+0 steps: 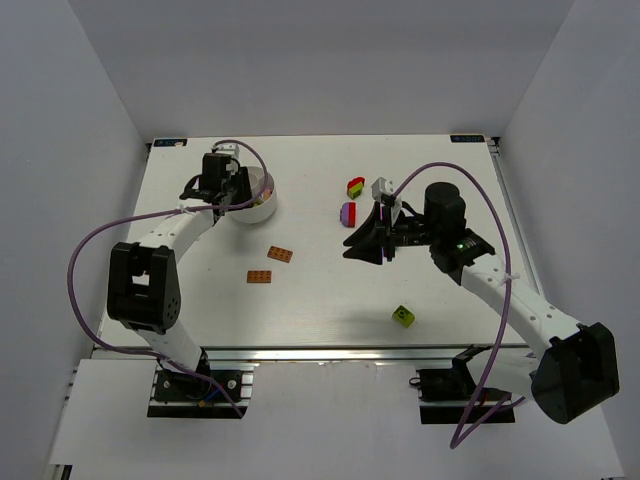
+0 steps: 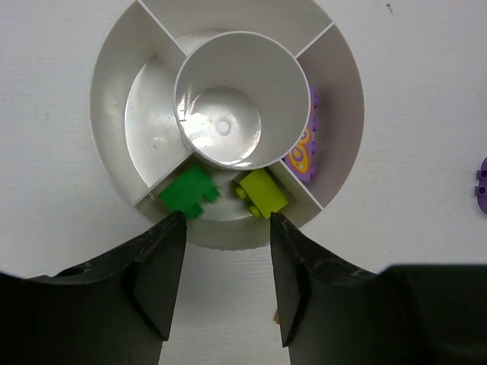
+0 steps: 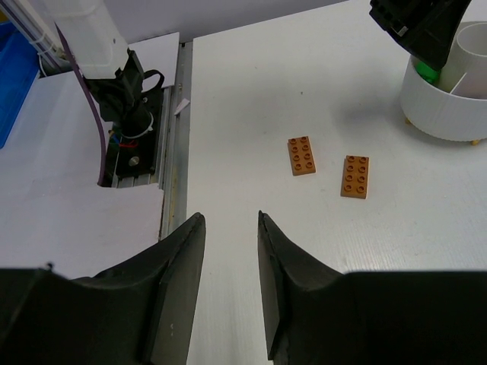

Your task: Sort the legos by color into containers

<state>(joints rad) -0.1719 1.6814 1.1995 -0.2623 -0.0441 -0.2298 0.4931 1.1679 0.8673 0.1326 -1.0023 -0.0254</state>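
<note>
Now | step: greens not all placed yet, I judge | left gripper (image 2: 227,222) over the dish (image 2: 106,99), jaws apart, empty | green cube (image 2: 188,192) and lime-green block (image 2: 260,192) share its compartment nearest that gripper | right gripper (image 3: 230,222) well off the dish, jaws slightly apart, empty | next: I fetch a block on the right side of the table

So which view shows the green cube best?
The left wrist view: the green cube lies clearly visible in a compartment of the dish, beside the lime-green block. The top view hides it under the left claw; the right wrist shows only a green sliver.
</note>
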